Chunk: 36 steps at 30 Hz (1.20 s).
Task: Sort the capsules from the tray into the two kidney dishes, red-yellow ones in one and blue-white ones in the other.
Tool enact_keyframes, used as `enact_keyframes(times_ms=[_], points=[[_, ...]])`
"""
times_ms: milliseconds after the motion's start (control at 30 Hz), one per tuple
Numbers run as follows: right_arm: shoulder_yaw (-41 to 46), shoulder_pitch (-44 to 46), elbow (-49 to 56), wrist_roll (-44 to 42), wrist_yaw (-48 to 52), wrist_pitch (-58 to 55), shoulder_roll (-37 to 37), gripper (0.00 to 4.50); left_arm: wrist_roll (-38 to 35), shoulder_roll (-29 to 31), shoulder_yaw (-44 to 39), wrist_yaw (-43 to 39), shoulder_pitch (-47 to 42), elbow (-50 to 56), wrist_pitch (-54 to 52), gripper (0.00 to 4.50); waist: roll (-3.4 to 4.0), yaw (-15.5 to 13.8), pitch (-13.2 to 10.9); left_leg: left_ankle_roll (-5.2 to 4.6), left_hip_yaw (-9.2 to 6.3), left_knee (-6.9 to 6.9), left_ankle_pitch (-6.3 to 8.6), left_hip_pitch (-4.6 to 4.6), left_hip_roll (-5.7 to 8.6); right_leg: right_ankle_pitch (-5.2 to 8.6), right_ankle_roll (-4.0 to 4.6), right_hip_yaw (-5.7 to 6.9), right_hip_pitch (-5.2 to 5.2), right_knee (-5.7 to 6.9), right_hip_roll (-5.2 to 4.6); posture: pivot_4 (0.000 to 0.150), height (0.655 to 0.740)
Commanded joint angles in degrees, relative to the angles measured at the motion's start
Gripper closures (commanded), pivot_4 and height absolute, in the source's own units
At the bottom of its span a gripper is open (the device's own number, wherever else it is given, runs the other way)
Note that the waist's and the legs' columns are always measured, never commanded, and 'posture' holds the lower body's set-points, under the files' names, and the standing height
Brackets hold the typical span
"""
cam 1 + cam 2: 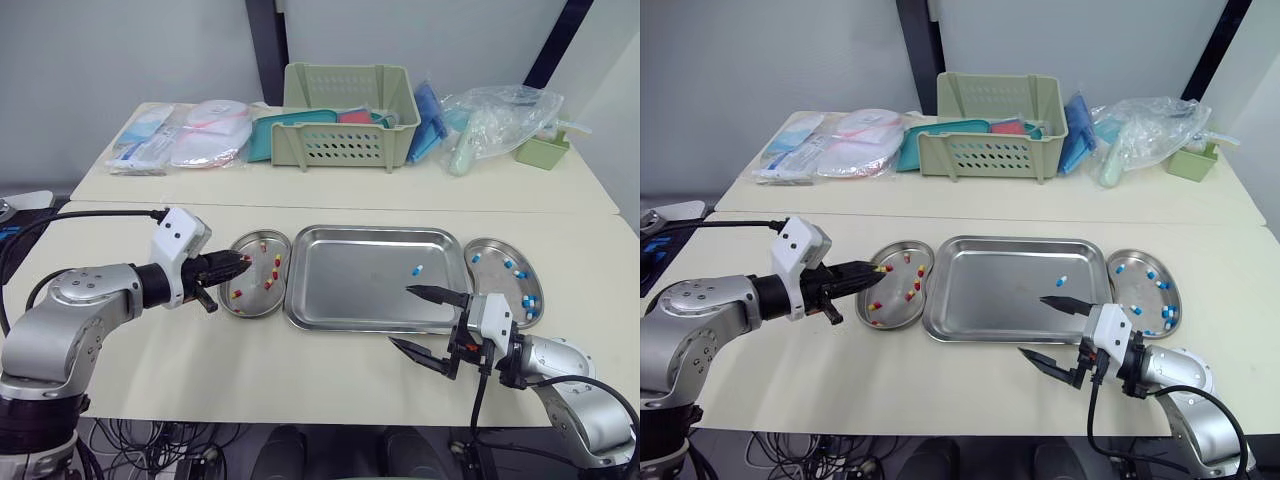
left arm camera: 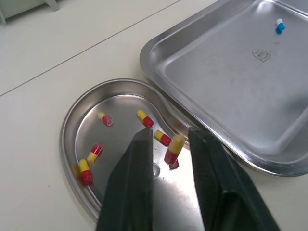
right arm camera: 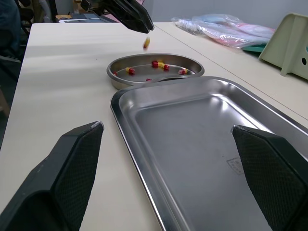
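Right gripper (image 1: 400, 315): fingers wide, empty, at tray (image 1: 370, 290) near edge. Left gripper (image 1: 248, 262): fingers parted, releasing red-yellow capsule (image 2: 174, 149) over dish (image 1: 255, 295). Next, I fetch blue-white capsule (image 1: 417, 270).

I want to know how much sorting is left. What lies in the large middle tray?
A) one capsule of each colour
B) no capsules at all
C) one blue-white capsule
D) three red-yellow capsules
C: a single blue-white capsule lies in the tray, toward its far right corner, with no other capsule on it.
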<state>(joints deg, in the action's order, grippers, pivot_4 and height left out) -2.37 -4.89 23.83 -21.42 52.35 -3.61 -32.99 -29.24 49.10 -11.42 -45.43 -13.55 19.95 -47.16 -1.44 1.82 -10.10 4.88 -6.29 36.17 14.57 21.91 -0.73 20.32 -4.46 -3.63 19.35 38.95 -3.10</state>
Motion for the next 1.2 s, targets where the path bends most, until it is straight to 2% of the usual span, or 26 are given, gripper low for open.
enact_keyframes(times_ms=[33,233,267,567,1000,1100,1200], points=[[0.32,-0.07,0.93,-0.01,-0.33,1.28,0.22,0.0,-0.35,-0.21,-1.03,0.77,-0.66,0.49,0.56,2.13,0.0,0.0,0.0,0.0,0.0,0.0,0.0,0.0,0.0,0.0,0.0,0.0,0.0,0.0,0.0,0.15,0.74],[0.1,-0.62,0.97,0.29,-0.62,1.79,0.48,0.0,-0.21,0.05,-1.09,0.28,-0.16,-0.43,1.33,0.17,0.0,0.0,0.0,0.0,0.0,0.0,0.0,0.0,0.0,0.0,0.0,0.0,0.0,0.0,0.0,0.15,0.74],[0.03,-0.68,0.94,0.34,-0.63,1.87,0.53,0.0,-0.19,0.07,-1.1,0.23,-0.17,-0.56,1.42,0.03,0.0,0.0,0.0,0.0,0.0,0.0,0.0,0.0,0.0,0.0,0.0,0.0,0.0,0.0,0.0,0.15,0.74],[0.42,-1.25,-0.47,0.58,0.2,3.42,0.43,0.0,0.04,0.26,-1.57,0.04,0.73,-1.57,2.34,0.03,0.0,0.0,0.0,0.0,-0.01,0.0,0.0,0.0,0.0,0.0,0.0,0.0,0.0,0.0,0.0,0.15,0.74],[1.17,-1.98,-0.17,0.78,0.16,4.32,-0.32,0.0,-3.68,-1.62,-6.87,-2.35,3.35,-5.33,4.55,0.03,0.0,0.01,0.0,0.0,-0.01,0.0,0.0,0.0,0.0,0.0,0.0,0.0,0.0,0.01,0.0,0.15,0.74],[3.5,-2.54,1.44,0.01,-0.99,3.04,-1.25,0.0,-4.19,-1.82,-9.22,-2.72,5.1,-4.91,6.19,0.03,0.01,0.01,-0.01,0.0,0.0,0.0,0.0,0.0,0.0,0.0,0.0,-0.01,0.0,0.01,0.0,0.15,0.74],[9.52,-4.78,3.3,-2.29,-2.43,0.7,-3.3,0.0,-3.27,-2.88,-12.57,-1.36,7.55,-5.98,9.25,0.03,0.02,-0.02,-0.01,0.0,0.0,0.0,0.0,0.0,0.0,0.0,0.0,-0.01,0.0,0.01,-0.01,0.15,0.74]])
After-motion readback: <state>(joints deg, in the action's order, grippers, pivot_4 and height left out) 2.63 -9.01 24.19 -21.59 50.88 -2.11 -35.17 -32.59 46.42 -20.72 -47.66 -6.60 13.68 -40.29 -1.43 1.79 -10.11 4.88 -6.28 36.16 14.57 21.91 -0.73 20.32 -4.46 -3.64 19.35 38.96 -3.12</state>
